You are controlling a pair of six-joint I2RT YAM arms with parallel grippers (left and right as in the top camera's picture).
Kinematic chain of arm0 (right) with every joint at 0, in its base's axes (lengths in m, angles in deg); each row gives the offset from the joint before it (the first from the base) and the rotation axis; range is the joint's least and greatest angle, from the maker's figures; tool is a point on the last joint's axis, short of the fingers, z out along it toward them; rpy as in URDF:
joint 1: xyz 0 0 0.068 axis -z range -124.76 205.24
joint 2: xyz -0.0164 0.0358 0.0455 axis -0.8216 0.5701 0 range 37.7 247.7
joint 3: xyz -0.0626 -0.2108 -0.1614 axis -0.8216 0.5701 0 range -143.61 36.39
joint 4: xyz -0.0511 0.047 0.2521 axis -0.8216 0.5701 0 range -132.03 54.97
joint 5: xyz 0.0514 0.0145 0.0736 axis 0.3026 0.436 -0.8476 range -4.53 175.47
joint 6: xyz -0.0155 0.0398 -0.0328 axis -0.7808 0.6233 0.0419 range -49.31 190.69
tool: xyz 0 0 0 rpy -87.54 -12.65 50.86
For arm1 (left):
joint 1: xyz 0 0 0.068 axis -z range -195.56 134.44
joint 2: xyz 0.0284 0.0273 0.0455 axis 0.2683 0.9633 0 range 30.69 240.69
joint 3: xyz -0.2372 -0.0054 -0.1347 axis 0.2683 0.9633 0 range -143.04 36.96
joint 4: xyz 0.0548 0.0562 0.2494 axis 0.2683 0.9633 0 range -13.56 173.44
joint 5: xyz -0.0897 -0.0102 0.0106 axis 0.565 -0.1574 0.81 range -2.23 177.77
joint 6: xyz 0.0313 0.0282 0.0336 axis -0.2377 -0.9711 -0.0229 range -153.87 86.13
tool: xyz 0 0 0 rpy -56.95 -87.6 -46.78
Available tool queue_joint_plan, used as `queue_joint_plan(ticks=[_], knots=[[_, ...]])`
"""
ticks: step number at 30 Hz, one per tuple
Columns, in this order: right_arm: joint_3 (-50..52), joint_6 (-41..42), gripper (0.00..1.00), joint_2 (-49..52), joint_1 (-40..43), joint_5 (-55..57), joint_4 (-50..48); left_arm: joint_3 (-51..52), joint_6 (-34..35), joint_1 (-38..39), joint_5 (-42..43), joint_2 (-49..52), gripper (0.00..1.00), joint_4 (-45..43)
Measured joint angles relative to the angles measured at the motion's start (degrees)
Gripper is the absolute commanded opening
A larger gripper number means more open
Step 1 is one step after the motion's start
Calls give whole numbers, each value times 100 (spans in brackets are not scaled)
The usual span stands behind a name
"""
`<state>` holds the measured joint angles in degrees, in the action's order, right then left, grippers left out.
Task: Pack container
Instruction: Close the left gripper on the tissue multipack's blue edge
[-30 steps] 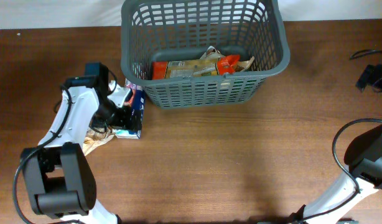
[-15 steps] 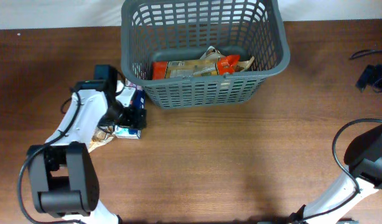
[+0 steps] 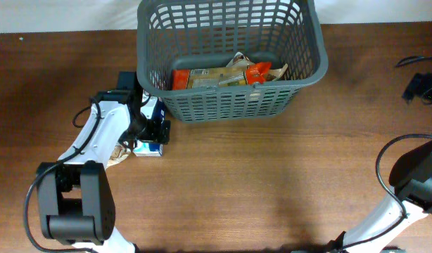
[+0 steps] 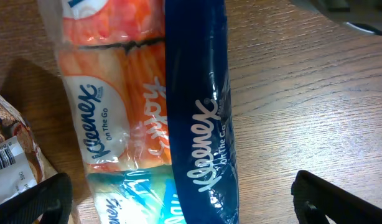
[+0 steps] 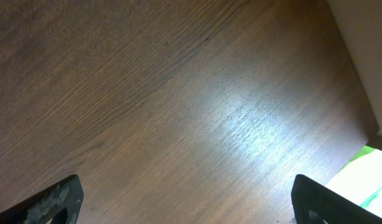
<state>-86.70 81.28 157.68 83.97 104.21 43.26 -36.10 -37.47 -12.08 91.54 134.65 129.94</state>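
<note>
The container, a dark grey slotted basket (image 3: 304, 42), stands at the table's back centre with a few food packets (image 3: 226, 76) inside. Just left of its front corner lies a Kleenex tissue multipack (image 3: 150, 146), seen close in the left wrist view as a dark blue pack (image 4: 200, 112) beside an orange one (image 4: 116, 93). My left gripper (image 4: 188, 208) hovers over this multipack, open, its fingers (image 4: 35, 199) wide on either side without touching it. My right gripper (image 5: 188, 205) is open over bare wood at the far right, nothing between its fingers.
A brown paper food packet (image 3: 117, 157) lies left of the tissues and shows at the left wrist view's edge (image 4: 10, 162). The basket wall (image 3: 223, 105) is close to the left gripper's right. The table's right edge (image 5: 365, 93) is near the right gripper.
My left arm has moved right, toward the basket, bringing the open gripper over the tissue multipack. The right arm has not moved.
</note>
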Motion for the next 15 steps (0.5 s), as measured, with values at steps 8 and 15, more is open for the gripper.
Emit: queue_joint_plan(ticks=[8,15], knots=[[0,2,99,0,0,0,0,0,17,0,-199,0,99,-9],[0,0,99,0,0,0,-2,0,-2,0,-302,0,97,-153]])
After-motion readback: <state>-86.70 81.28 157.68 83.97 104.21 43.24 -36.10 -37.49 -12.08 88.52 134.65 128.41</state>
